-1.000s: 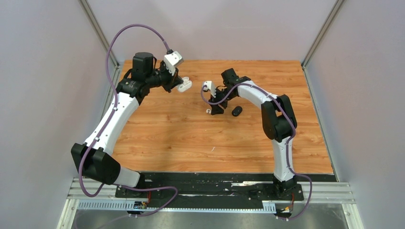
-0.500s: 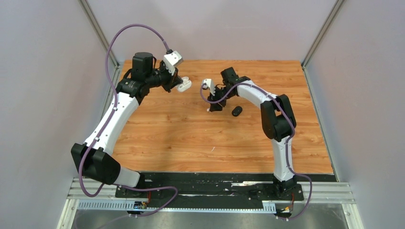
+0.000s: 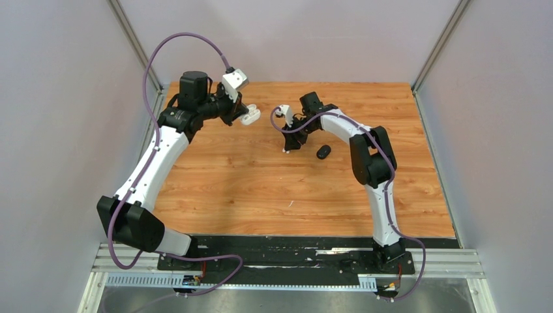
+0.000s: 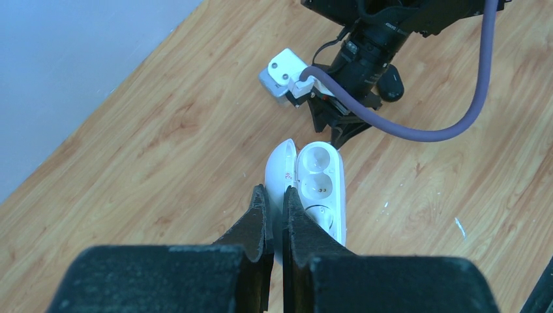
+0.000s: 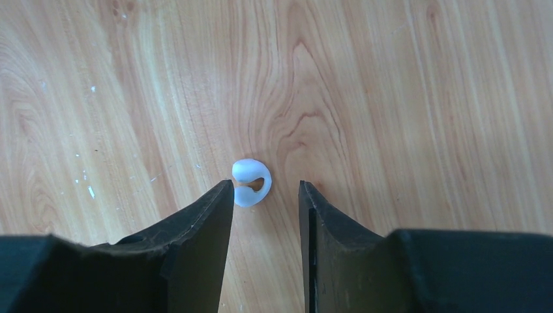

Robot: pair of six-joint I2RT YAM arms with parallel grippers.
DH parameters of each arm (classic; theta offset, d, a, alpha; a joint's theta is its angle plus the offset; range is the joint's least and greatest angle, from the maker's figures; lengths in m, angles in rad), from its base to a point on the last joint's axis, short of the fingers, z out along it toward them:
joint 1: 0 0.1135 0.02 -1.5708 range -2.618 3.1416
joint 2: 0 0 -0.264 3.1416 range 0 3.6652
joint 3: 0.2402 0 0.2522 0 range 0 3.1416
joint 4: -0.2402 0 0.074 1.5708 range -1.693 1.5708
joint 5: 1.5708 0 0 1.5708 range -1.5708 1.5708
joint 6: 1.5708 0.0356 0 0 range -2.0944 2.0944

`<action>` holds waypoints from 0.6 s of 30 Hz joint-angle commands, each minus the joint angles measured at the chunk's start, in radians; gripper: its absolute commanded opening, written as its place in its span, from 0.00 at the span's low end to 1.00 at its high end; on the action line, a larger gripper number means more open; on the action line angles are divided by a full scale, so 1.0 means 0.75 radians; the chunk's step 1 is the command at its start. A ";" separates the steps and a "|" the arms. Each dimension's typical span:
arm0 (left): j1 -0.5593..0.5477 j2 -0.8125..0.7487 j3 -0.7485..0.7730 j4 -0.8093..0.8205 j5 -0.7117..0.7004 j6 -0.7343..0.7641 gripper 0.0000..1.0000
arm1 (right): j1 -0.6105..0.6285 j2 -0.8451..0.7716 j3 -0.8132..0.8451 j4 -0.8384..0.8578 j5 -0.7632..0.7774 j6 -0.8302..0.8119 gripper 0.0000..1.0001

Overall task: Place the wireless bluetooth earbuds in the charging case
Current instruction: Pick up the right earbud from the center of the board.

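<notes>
My left gripper [image 4: 274, 193] is shut on the open white charging case [image 4: 320, 182] and holds it above the table; the case also shows in the top view [image 3: 250, 117]. Its wells that show look empty. One white earbud [image 5: 252, 182] lies on the wood just ahead of my right gripper [image 5: 265, 188], close to the left fingertip. The right gripper is open and empty and points down over the bud [image 3: 285, 151]. The other earbuds are out of view.
A closed black oval case [image 3: 323, 152] lies on the table just right of the right gripper; it also shows in the left wrist view [image 4: 392, 85]. The table's back edge and grey walls are near the left gripper.
The right gripper has shifted a little left and back, over the white earbud. The left gripper with the case has barely moved.
</notes>
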 commanded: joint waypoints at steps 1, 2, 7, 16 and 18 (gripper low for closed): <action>0.010 0.003 0.027 0.025 0.018 -0.011 0.00 | -0.004 0.021 0.055 0.019 0.023 0.034 0.40; 0.012 0.002 0.026 0.024 0.017 -0.012 0.00 | -0.005 0.021 0.050 0.019 0.025 0.031 0.40; 0.012 0.001 0.018 0.026 0.021 -0.017 0.00 | -0.003 0.016 0.023 0.017 0.029 0.023 0.38; 0.012 -0.001 0.008 0.034 0.027 -0.028 0.00 | 0.012 0.007 -0.020 0.015 0.056 -0.024 0.36; 0.012 -0.002 0.008 0.031 0.026 -0.026 0.00 | 0.027 0.001 -0.043 0.015 0.063 -0.046 0.36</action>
